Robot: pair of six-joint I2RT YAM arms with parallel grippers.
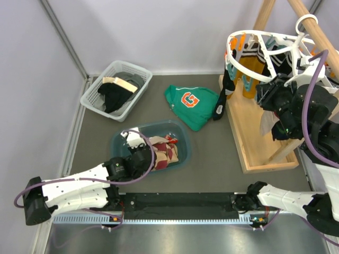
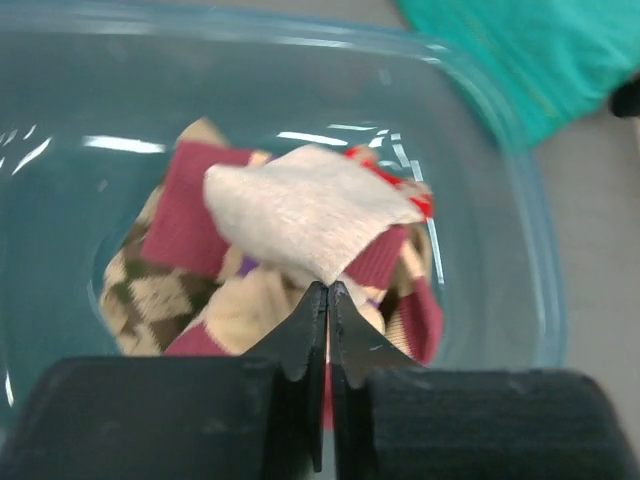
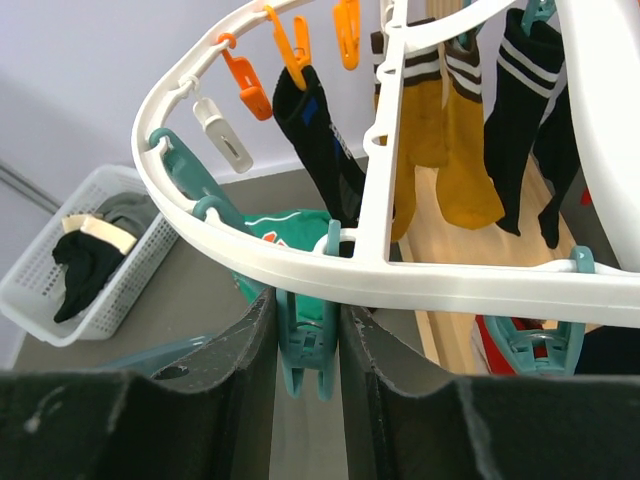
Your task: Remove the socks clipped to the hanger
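Pale walls [image 1: 159, 32] close in a grey table [image 1: 212, 153]; at its right a wooden stand [image 1: 254, 143] carries the hanger [image 3: 300, 265], with socks [image 3: 440, 140] hanging from it. A teal tub [image 2: 120, 90] holds more socks. My right gripper [image 3: 308, 305] pinches a teal clip [image 3: 308, 350] on the hanger's rim; my left gripper [image 2: 327, 295], pressed together, sits over the tub's socks
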